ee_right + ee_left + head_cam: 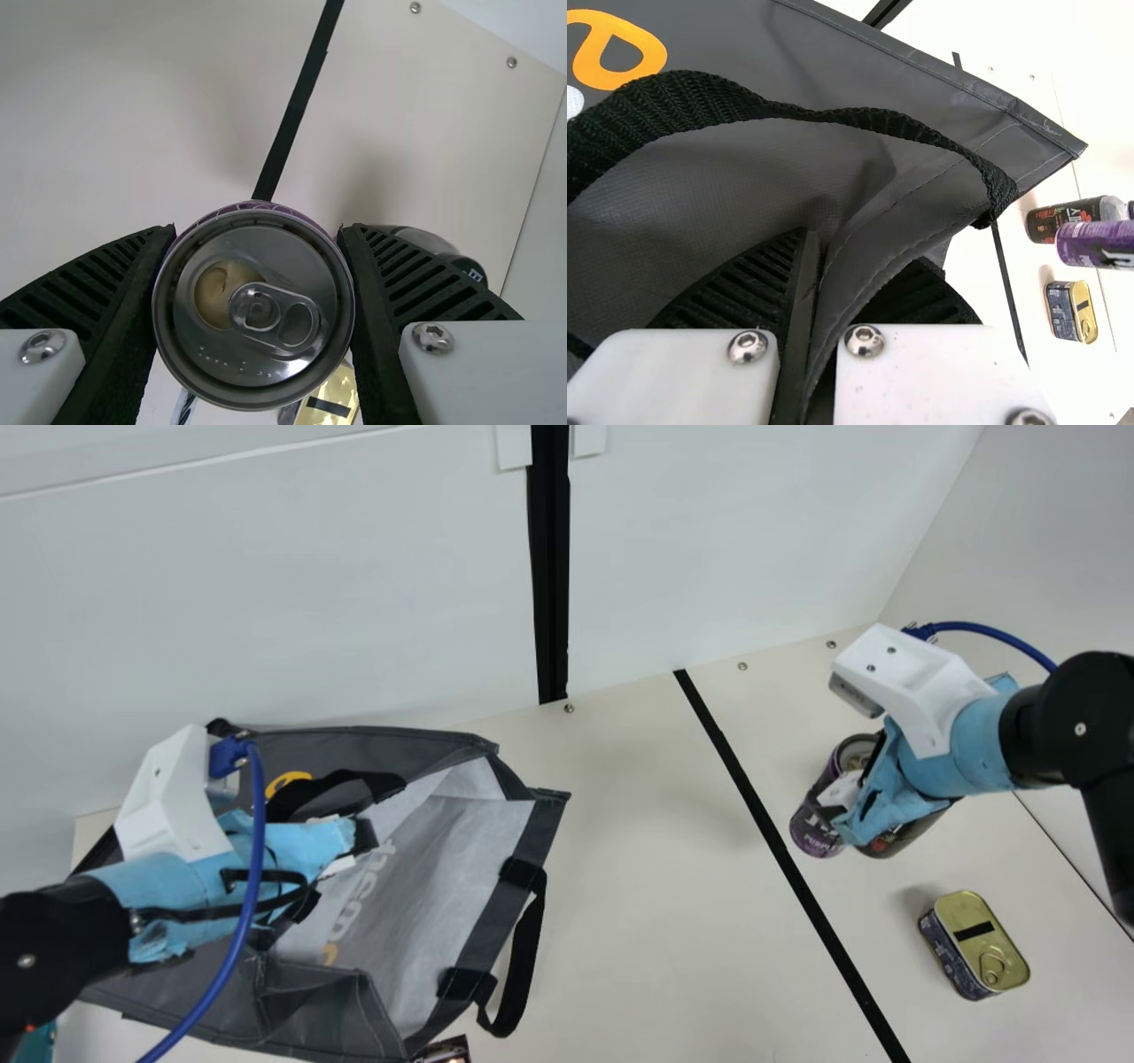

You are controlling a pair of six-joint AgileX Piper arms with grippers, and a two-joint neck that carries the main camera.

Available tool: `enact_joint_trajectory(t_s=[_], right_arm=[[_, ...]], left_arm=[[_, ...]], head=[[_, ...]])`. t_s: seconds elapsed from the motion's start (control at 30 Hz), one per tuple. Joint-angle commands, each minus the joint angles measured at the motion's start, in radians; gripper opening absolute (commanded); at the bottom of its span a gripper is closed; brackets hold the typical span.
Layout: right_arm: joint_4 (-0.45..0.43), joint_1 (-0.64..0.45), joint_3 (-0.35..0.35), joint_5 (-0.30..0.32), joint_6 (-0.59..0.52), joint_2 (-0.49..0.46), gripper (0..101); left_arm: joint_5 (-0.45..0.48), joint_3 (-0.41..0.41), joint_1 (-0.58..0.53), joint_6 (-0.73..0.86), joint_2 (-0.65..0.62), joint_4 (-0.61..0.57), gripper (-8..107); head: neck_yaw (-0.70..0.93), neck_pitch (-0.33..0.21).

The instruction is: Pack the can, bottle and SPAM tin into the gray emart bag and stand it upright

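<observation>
My left gripper (359, 849) is shut on the upper edge of the gray bag (523, 833), whose mouth faces right. In the left wrist view, the fingers of the left gripper (811, 292) pinch a fold of gray fabric (859, 257). At the right, my right gripper (852, 793) holds the purple can (817, 825). The can's top (257, 305) sits between both pads of the right gripper (255, 301) in the right wrist view. Partly behind the can and gripper is the dark bottle (895, 837). The tin (974, 946) lies nearer the front, its gold lid up.
A black strip (784, 859) crosses the table (656, 850) between bag and can. The bag's handle (527, 957) loops out on its right. A small dark item (443, 1051) lies at the front edge beside the bag. White walls (266, 602) stand behind.
</observation>
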Motion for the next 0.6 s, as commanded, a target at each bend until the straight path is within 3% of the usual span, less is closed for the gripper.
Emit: enact_joint_trajectory(t_s=[0.0,0.57], right_arm=[[-0.006,0.007,0.024,0.0,0.0,-0.023,0],[0.0,0.074,0.175,0.0,-0.065,-0.15,0]], left_arm=[[0.0,0.0,0.0,0.0,0.0,0.0,-8],[0.0,0.0,0.0,0.0,0.0,0.0,-8]], head=[[-0.001,-0.023],[-0.001,-0.023]])
